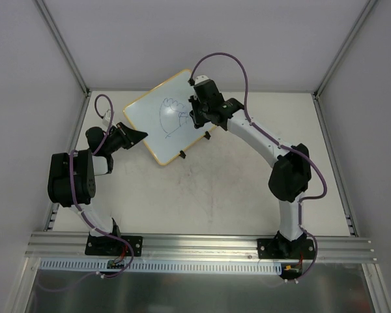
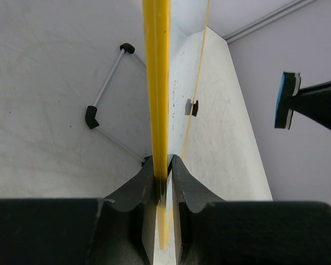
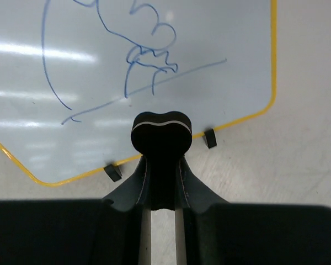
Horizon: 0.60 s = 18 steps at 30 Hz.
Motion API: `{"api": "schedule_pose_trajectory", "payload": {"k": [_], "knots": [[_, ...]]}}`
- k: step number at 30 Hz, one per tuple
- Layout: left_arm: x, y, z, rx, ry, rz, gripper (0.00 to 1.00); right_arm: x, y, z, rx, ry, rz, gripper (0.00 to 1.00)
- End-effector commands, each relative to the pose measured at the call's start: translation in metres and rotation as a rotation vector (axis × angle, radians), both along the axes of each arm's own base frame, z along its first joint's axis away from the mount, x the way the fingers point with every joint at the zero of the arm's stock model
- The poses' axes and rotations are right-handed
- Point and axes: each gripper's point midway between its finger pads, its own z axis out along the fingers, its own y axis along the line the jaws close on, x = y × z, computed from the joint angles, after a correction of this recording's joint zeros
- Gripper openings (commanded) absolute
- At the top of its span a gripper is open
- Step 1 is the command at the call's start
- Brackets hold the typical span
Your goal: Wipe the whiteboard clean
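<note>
The whiteboard (image 1: 151, 124), white with a yellow frame and blue scribbles (image 1: 172, 116), stands tilted at the back of the table. My left gripper (image 1: 139, 135) is shut on its left edge; the left wrist view shows the yellow frame (image 2: 156, 83) edge-on between the closed jaws of that gripper (image 2: 163, 171). My right gripper (image 1: 197, 109) is shut on a black-backed eraser (image 3: 161, 135) held at the board's face, near the scribbles (image 3: 149, 61). The eraser's blue-and-white pad (image 2: 287, 100) also shows in the left wrist view. Two black clip feet (image 3: 112, 172) sit on the board's lower edge.
The board's wire stand (image 2: 107, 96) with black end caps rests on the table behind it. White walls and aluminium posts (image 1: 62, 45) enclose the table (image 1: 234, 182). A metal rail (image 1: 202, 242) runs along the near edge by the arm bases.
</note>
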Motion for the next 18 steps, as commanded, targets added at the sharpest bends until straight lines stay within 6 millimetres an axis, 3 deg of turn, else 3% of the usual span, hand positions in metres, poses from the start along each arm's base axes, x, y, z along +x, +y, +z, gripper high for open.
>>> {"api": "schedule_pose_trajectory", "payload": {"k": [1,2,3,6,8,9,11,12,14,18], "knots": [[-0.002,-0.004,-0.003,0.049,-0.027,-0.008,0.09,0.02,0.028,0.039,0.077,-0.096,0.108,0.0],[-0.002,-0.004,-0.003,0.05,-0.029,-0.011,0.09,0.021,0.038,0.033,0.096,-0.075,0.138,0.0],[-0.003,-0.005,-0.003,0.052,-0.028,-0.011,0.07,0.025,0.046,0.047,0.134,-0.095,0.142,0.0],[-0.003,-0.005,-0.003,0.054,-0.03,-0.012,0.05,0.033,0.066,0.042,0.186,-0.085,0.174,0.0],[-0.004,-0.005,-0.003,0.055,-0.03,-0.013,0.02,0.036,0.083,0.054,0.253,-0.097,0.207,0.0],[-0.004,-0.005,-0.003,0.058,-0.033,-0.012,0.01,0.039,0.089,0.045,0.257,-0.088,0.211,0.0],[-0.005,-0.005,-0.003,0.062,-0.034,-0.01,0.0,0.044,0.102,0.057,0.298,-0.12,0.215,0.0],[-0.005,-0.005,-0.003,0.063,-0.032,-0.009,0.0,0.047,0.107,0.05,0.302,-0.118,0.209,0.0],[-0.005,-0.004,-0.003,0.061,-0.031,-0.009,0.0,0.048,0.121,0.058,0.332,-0.157,0.225,0.0],[-0.006,-0.005,-0.002,0.061,-0.035,-0.011,0.0,0.052,0.139,0.054,0.331,-0.203,0.218,0.0]]}}
